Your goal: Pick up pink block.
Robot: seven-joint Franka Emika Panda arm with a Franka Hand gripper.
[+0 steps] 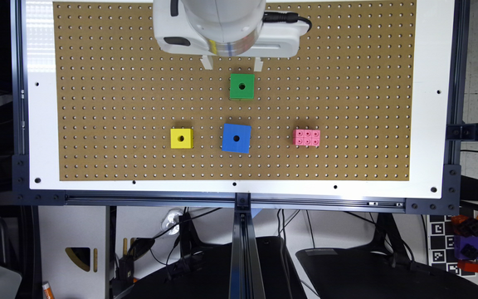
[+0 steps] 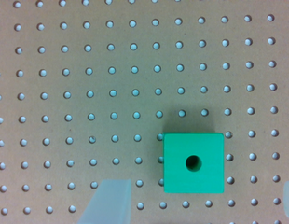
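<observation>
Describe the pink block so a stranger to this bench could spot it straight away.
Start at the brown pegboard and find the row of three blocks nearest its front edge. The pink block ends that row on the exterior view's right, past the blue cube and the yellow cube. Unlike them, it is flat and topped with six round studs.

On the pegboard (image 1: 98, 83), the pink block (image 1: 306, 137) lies well apart from the gripper (image 1: 231, 63).
</observation>
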